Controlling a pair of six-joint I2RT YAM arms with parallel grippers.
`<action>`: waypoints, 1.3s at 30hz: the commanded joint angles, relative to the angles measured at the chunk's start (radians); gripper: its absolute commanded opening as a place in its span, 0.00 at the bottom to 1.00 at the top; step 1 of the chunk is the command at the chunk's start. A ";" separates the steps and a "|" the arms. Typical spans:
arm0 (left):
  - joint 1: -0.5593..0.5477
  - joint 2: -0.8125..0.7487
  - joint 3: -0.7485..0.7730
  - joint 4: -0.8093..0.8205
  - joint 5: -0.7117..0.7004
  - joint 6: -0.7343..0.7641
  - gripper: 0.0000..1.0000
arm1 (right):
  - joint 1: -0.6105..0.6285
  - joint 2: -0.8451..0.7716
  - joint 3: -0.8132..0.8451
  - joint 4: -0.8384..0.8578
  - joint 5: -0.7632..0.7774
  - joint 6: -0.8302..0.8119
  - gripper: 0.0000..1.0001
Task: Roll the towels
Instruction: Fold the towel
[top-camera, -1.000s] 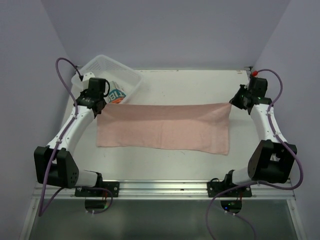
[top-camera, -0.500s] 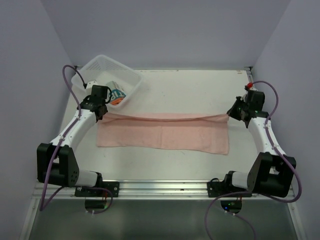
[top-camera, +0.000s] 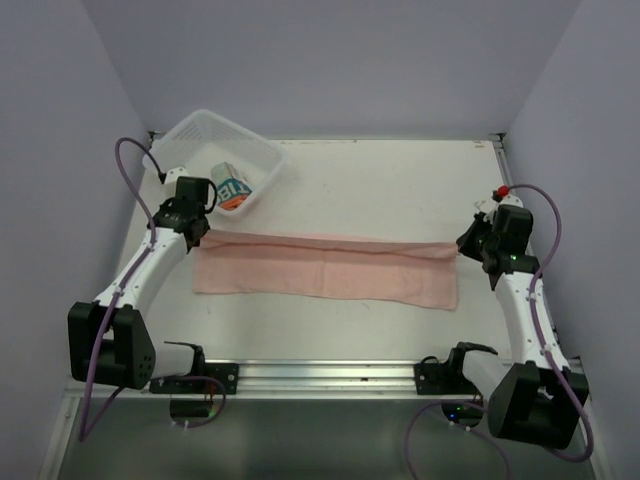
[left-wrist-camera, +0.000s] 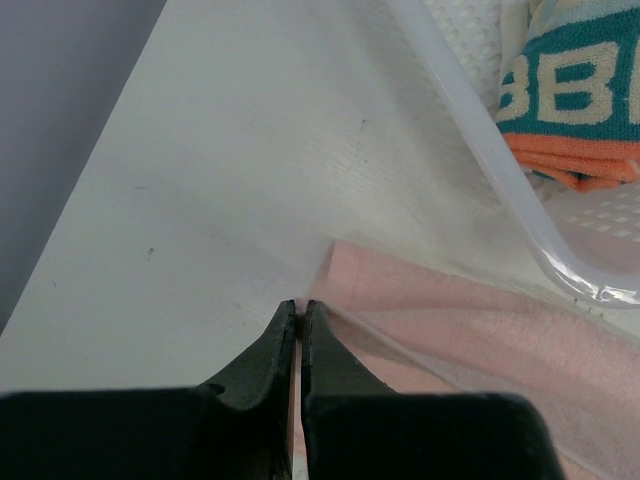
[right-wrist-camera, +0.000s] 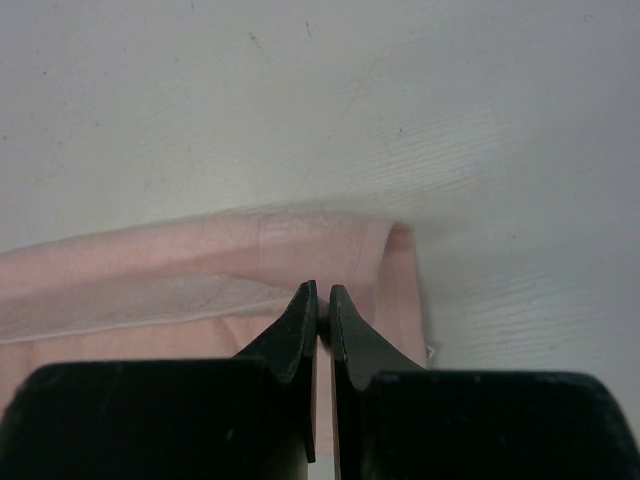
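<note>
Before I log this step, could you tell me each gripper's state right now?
Left gripper: closed on the pink towel, at its left end.
Right gripper: closed on the same towel's right end.

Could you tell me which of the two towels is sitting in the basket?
The teal lettered towel with the orange edge; the pink towel lies stretched across the table instead.

Pink towel (top-camera: 325, 275) lies lengthwise across the bench (top-camera: 380, 180), its far long edge doubled over. I have the left gripper (top-camera: 197, 237) at its far left corner and the right gripper (top-camera: 465, 243) at its far right corner. Printed towel (top-camera: 232, 187) sits in the white basket (top-camera: 190, 130), far left.
</note>
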 joint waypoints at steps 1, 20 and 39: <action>0.017 -0.031 -0.024 0.020 -0.022 -0.012 0.00 | -0.005 -0.061 -0.025 0.002 0.036 -0.004 0.00; 0.031 -0.129 -0.120 0.013 0.002 -0.047 0.00 | -0.005 -0.265 -0.119 -0.106 0.050 0.016 0.00; 0.031 -0.157 -0.132 -0.003 0.021 -0.065 0.26 | -0.002 -0.320 -0.127 -0.176 0.018 0.019 0.27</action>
